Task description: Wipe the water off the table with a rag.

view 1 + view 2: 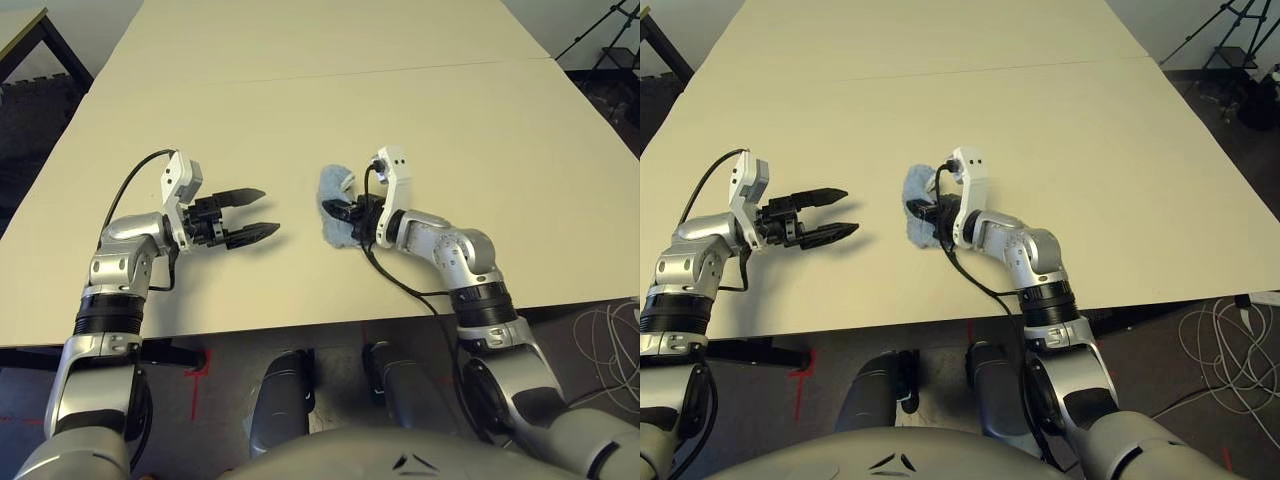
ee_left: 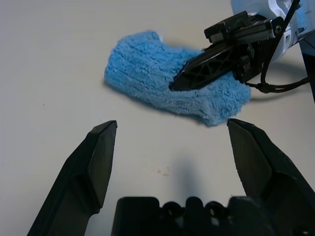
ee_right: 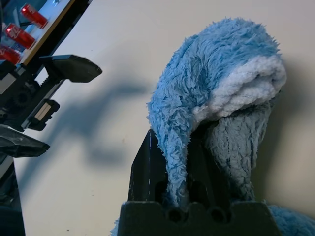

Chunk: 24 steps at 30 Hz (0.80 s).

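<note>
Two arms reached over the counter point(image 1: 420, 120), which filled most of the head view from about two-thirds of the way down up to the top, a thin seam crossing it in the upper third. Largest after it were the silver forearms, the left coming in from the lower left of the frame, the right from the lower right, both bent inward toward the middle.

The rag point(image 1: 335, 205) lay on the counter just left of centre in the head view, a bunched blue terry cloth with a whitish edge. The right hand point(image 1: 345, 211) was closed on it: in the right wrist view the cloth was pinched between the black fingers and draped up over them, so part of the rag seemed lifted while the rest trailed on the counter. That grip looked suited to dragging the cloth across the surface.

The left hand point(image 1: 256, 213) hovered left of the rag, well apart from it, its fingers spread wide and holding nothing, pointed toward the cloth. It seemed parked out of the wiping path.

Smallest was the water point(image 2: 160, 171): a few faint amber specks on the counter between the left hand's fingers and the rag, probably the next spot to wipe.
</note>
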Each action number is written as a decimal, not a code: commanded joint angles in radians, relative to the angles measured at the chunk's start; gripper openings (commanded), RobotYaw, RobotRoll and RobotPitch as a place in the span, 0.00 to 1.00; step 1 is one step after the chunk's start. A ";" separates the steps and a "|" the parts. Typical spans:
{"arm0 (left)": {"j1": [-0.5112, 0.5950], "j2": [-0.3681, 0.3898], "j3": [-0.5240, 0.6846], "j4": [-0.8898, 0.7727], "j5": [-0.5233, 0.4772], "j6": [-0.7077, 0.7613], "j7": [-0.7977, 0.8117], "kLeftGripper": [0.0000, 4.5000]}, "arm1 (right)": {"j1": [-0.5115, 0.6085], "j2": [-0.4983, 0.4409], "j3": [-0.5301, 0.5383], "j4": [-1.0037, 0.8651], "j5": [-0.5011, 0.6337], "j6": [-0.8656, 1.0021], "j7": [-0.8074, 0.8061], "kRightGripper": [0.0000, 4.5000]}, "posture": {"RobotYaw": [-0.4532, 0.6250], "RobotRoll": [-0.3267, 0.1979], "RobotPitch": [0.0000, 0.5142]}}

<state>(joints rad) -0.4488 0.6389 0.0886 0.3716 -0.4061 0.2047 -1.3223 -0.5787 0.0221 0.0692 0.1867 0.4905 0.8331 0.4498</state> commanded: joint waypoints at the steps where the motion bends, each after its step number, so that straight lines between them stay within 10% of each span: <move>1: 0.020 0.011 -0.005 -0.014 -0.001 0.006 -0.007 1.00 | -0.012 -0.009 0.016 0.045 -0.030 -0.021 0.013 0.02 | 0.25 0.62 0.31; 24: -0.028 -0.011 -0.026 0.040 0.013 -0.021 -0.013 1.00 | -0.033 -0.430 -0.079 0.076 -0.119 -0.085 0.134 0.02 | 0.21 0.62 0.28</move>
<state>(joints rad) -0.4687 0.6315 0.0742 0.3927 -0.4044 0.1931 -1.3261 -0.6272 -0.3895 0.0176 0.2634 0.3816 0.7532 0.5759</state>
